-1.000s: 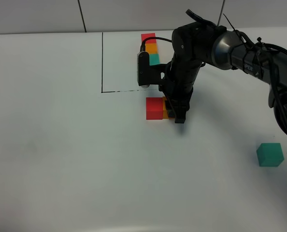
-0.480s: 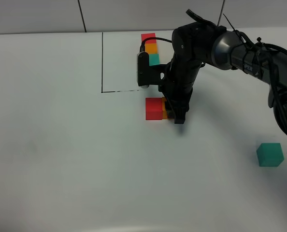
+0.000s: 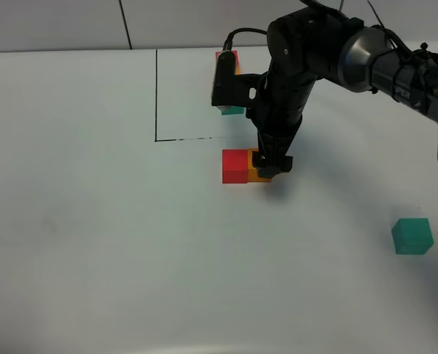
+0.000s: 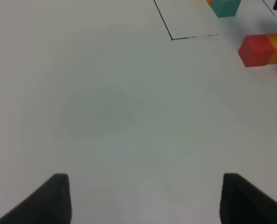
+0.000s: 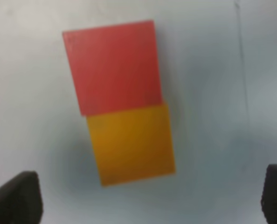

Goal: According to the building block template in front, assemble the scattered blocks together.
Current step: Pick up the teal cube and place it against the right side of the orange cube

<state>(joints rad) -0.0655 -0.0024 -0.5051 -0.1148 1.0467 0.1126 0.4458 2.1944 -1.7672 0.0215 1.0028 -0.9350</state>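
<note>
Spreading across every view, the white table [image 3: 94, 243] carries a black outlined corner [image 3: 155, 96] towards the far side. The right arm [image 3: 315, 51] reaches over the middle and hides much of the building block template [image 3: 234, 111], which lies on the table's far side within that outline; only bits of its red and teal ends show.

The right gripper [image 3: 272, 161] hangs directly above the orange cube [image 3: 256, 175], jaws spread wide and clasping nothing; the wrist view shows its fingertips standing clear on either side. The left gripper [image 4: 152, 200] is likewise parted and empty, over bare table well apart from the blocks.

The red cube [image 3: 234, 165] and the orange one sit face to face, touching, just nearer than the outline, slightly skewed against each other. So two thirds of the line look done. The teal cube [image 3: 412, 236] lies alone, well apart on the right, and by my judgement must yet be fetched and set against the orange cube's free side.
</note>
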